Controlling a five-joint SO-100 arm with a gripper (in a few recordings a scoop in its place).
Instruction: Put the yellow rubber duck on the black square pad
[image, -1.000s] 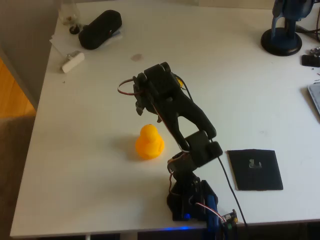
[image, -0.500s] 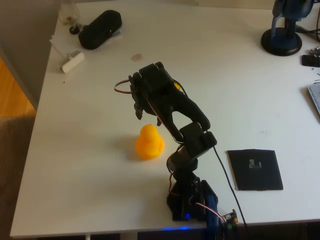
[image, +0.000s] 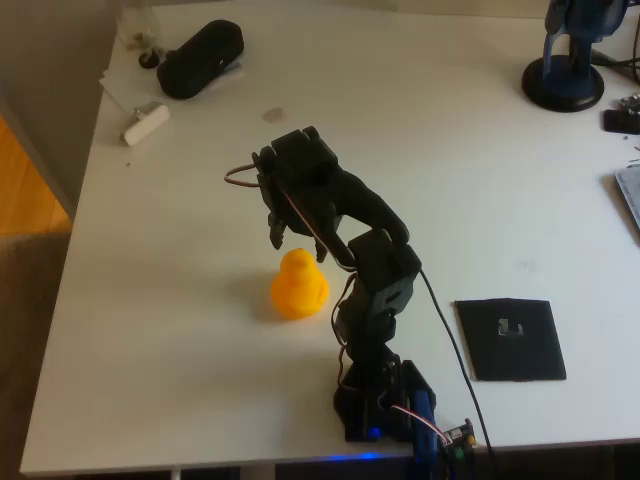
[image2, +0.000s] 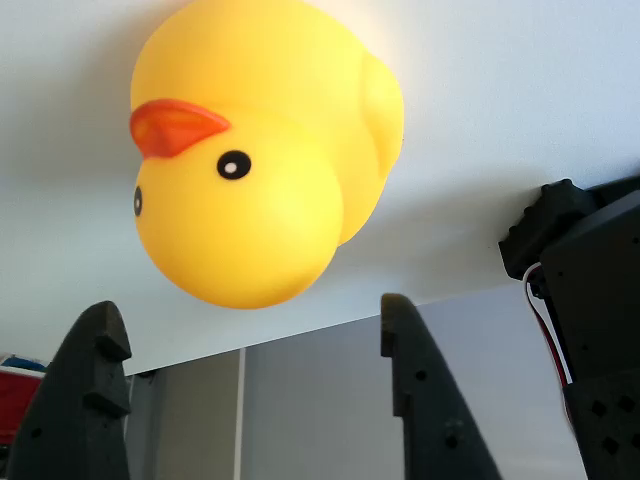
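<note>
Overhead view shows the yellow rubber duck (image: 299, 286) free on the table toward its left edge, the gripper (image: 283, 235) spread apart just beyond it, so a hasty descent could knock the rounded head aside, farther from the black square pad (image: 510, 339) near the front-right corner.
</note>
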